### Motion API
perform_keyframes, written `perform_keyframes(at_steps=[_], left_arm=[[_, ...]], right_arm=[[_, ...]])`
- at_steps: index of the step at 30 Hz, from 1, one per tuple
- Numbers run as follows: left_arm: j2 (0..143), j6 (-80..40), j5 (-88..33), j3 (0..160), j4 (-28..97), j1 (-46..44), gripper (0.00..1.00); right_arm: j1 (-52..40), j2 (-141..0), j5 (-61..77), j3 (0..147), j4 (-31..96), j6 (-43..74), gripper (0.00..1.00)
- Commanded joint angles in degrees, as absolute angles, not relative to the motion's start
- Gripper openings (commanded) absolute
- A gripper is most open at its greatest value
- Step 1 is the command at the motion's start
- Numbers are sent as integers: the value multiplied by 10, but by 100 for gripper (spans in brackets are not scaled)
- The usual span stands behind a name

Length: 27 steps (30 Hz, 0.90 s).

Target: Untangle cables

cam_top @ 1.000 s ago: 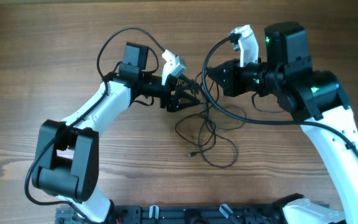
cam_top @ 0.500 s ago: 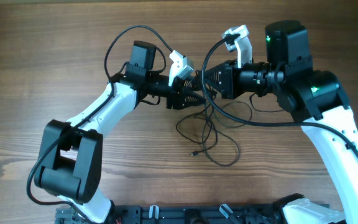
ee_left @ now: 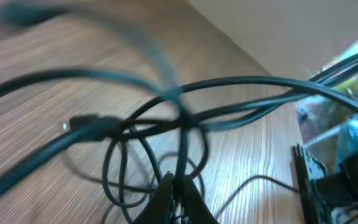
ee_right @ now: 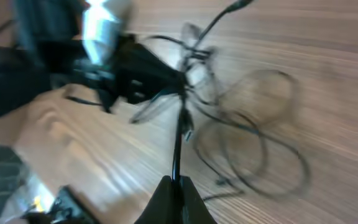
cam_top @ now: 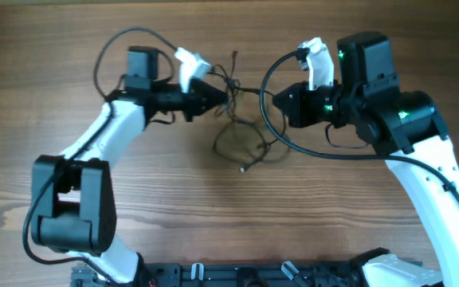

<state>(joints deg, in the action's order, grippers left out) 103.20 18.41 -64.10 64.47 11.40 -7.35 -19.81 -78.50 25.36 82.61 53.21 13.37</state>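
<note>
The thin black metal-tipped cables [cam_top: 241, 131] were pinched by the left fingers [ee_left: 165, 198] and right fingers [ee_right: 166, 200] (both shut on strands); slow, level separation over the wooden desk [cam_top: 213, 227] was advised.

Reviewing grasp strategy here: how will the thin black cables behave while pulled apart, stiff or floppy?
Probably floppy: the cables sag into loose loops above the table between the left gripper and right gripper. Likely light, since thin strands hang from the pinched fingers. The crossed strands may snag rather than slide free.
</note>
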Motion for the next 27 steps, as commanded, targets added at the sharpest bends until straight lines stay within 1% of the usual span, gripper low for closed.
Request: perform_keyframes(at_steps=[1,4,5,7,8,9,10,11,13,14,16,18,21,23,25,27], left_arm=[[1026,171,-635,648,145,-39,4],[1015,171,-636,648,154,-35,4],[1009,171,-636,648,160,-35,4],[1000,171,-636,648,176,-35,4],[997,171,-636,648,185,-35,4],[994,171,-636,648,192,-35,4],[992,171,-636,648,199,-35,4],[991,171,-636,648,202,-35,4],[991,171,-661,648,204,-43,4],[990,171,-670,648,204,-51,4],[980,168,-680,648,204,-67,4],[953,153,-681,648,199,-81,4],[875,99,-640,648,184,-84,4],[795,64,-584,648,178,-83,4],[746,55,-551,648,174,-83,4],[700,55,-511,648,175,-83,4]], right_arm=[[-197,-774,79,832,555,181,4],[-197,-775,-46,830,588,243,4],[-197,-775,-100,830,608,290,5],[-196,-775,-158,829,635,349,17],[-196,-775,-161,829,635,344,52],[-196,-778,-160,829,634,333,96],[-196,-783,-142,829,625,296,100],[-196,-790,-107,829,611,258,100],[-196,-816,35,829,566,164,100],[-196,-836,57,829,553,167,100],[-196,-879,46,829,539,172,100],[-196,-928,70,829,519,170,100],[-196,-959,168,829,482,121,100],[-196,-962,190,829,471,111,100],[-198,-967,205,829,468,108,100],[-198,-974,247,829,456,103,100]])
